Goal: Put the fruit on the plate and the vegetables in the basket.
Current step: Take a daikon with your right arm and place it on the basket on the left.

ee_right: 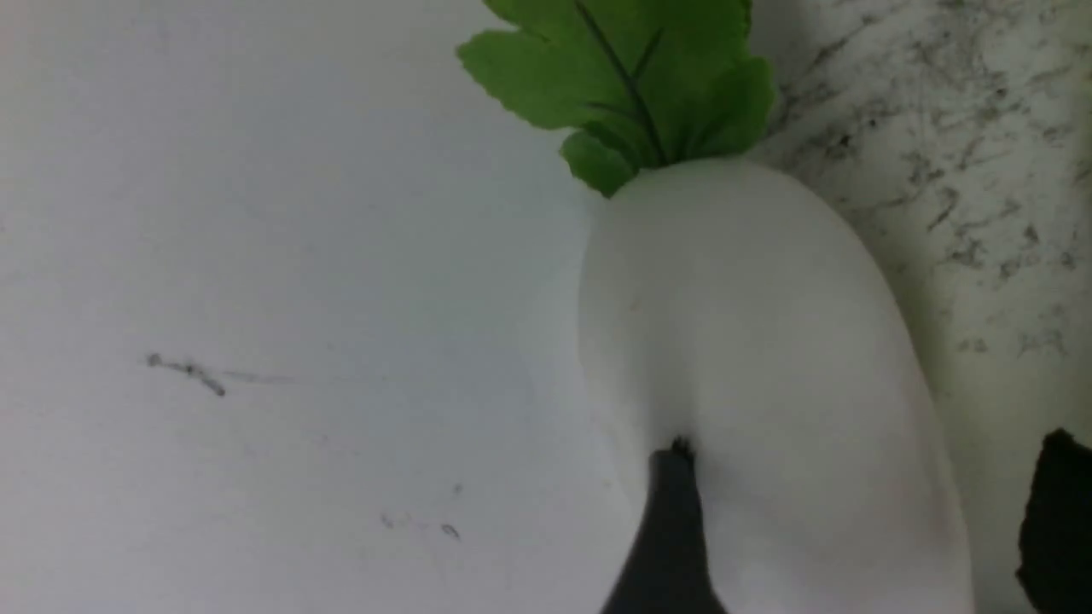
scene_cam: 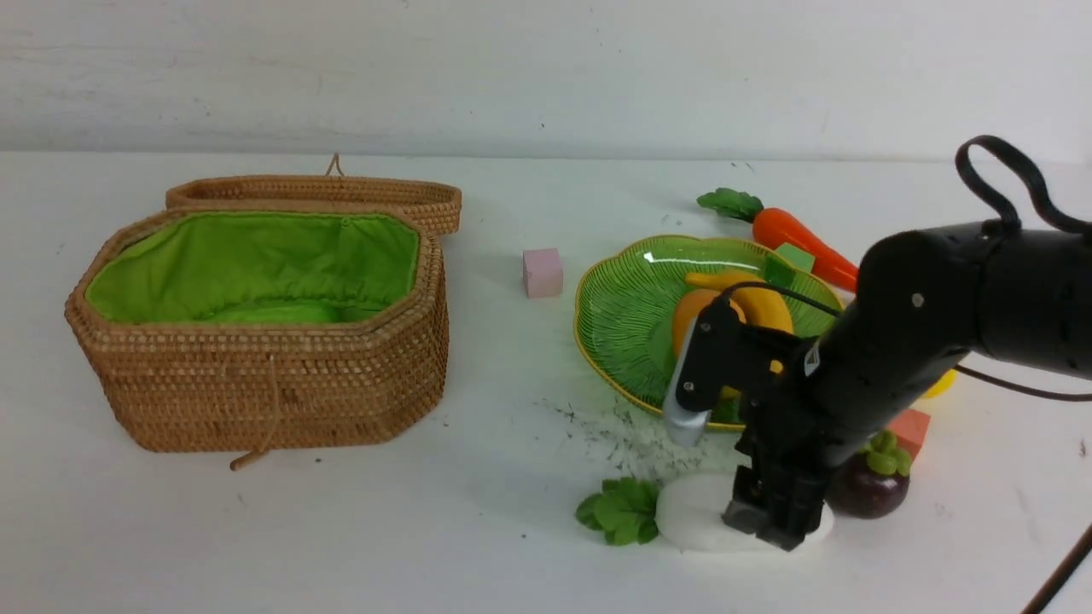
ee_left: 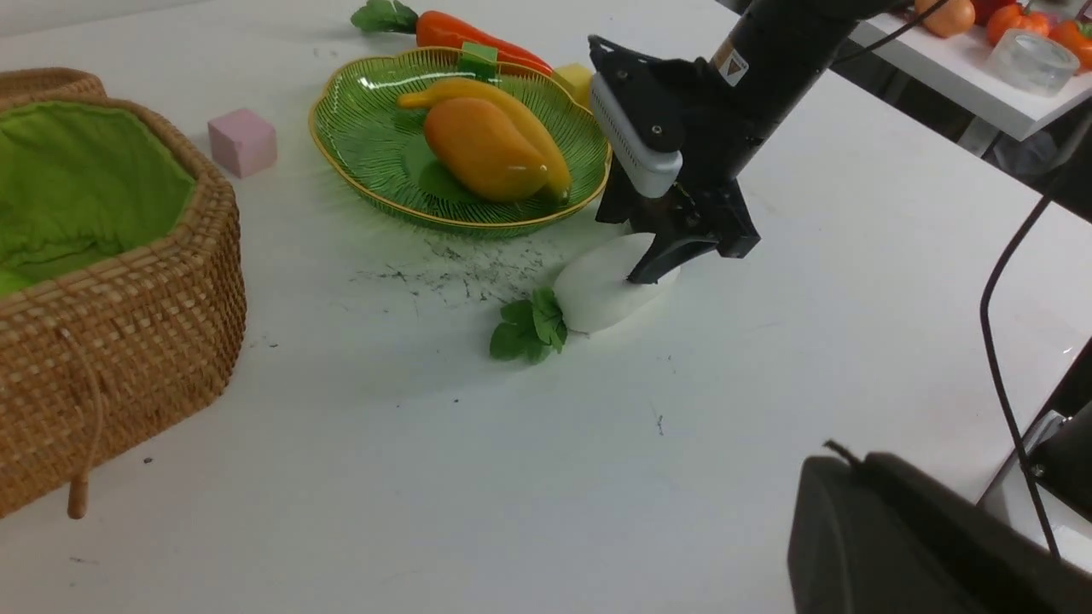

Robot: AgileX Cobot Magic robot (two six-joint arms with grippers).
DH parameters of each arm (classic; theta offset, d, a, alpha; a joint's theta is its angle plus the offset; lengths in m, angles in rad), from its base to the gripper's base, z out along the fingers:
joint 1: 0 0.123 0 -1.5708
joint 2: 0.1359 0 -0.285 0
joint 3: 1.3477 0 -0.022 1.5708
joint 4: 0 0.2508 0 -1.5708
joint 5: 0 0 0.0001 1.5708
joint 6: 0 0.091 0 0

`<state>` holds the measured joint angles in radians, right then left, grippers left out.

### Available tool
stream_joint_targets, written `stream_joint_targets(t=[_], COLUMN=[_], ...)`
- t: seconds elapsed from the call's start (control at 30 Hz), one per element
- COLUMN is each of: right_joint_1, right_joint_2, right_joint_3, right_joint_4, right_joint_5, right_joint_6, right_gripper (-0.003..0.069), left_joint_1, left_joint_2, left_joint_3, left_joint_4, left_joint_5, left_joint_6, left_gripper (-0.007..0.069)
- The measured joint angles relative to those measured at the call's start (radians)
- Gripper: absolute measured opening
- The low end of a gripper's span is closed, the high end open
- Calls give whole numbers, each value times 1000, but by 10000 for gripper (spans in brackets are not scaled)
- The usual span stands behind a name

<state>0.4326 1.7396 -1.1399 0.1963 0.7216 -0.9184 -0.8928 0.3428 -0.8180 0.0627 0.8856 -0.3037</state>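
Observation:
The white radish [scene_cam: 695, 512] [ee_left: 597, 286] [ee_right: 768, 358] lies on the table in front of the green plate [scene_cam: 623, 333] [ee_left: 367, 145], its leaves pointing left. My right gripper [scene_cam: 772, 516] [ee_left: 674, 256] [ee_right: 866, 460] is down over its tail end, open, one finger touching its side and the other standing off. A banana [scene_cam: 759, 303] and a mango [ee_left: 482, 149] lie on the plate. The carrot [scene_cam: 798, 239] lies behind the plate. The mangosteen [scene_cam: 870, 486] sits right of the radish, and the lemon [scene_cam: 938, 384] is mostly hidden by the arm. The basket [scene_cam: 256, 324] stands open at the left. My left gripper [ee_left: 853, 460] is shut and holds nothing.
A pink cube [scene_cam: 543, 272] sits between basket and plate. A green cube [scene_cam: 793, 260] rests at the plate's far rim, and an orange-red cube [scene_cam: 909, 431] sits beside the mangosteen. Dark scuff marks [scene_cam: 631, 435] cover the table in front of the plate.

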Motion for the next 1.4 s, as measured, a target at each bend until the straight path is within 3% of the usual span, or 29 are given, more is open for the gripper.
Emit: stream_joint_targets(t=[0.4,0.8,1.13,1.27,1.4], right_joint_1=[4,79,87,89,113], right_joint_2=[56,142,91,-9,-39], right_joint_3=[-12,-18,-44,-163,-364], right_joint_4=[-27,-30,-19,76,186], right_joint_5=[-10,35,118,165,166], right_joint_6=[-24,-16,226,374,421], right_gripper=[528,498,497,497,497], left_joint_1=[0,0,0,0,0], left_joint_2=[0,0,0,0,0], left_joint_3=[0,0,0,0,0], left_joint_4=[-3,-6,-6,-5,15], left_joint_5=[0,2,4,4,4], left_joint_6=[0,0,0,0,0], left_gripper=[-13,-13,-13,-13,-13])
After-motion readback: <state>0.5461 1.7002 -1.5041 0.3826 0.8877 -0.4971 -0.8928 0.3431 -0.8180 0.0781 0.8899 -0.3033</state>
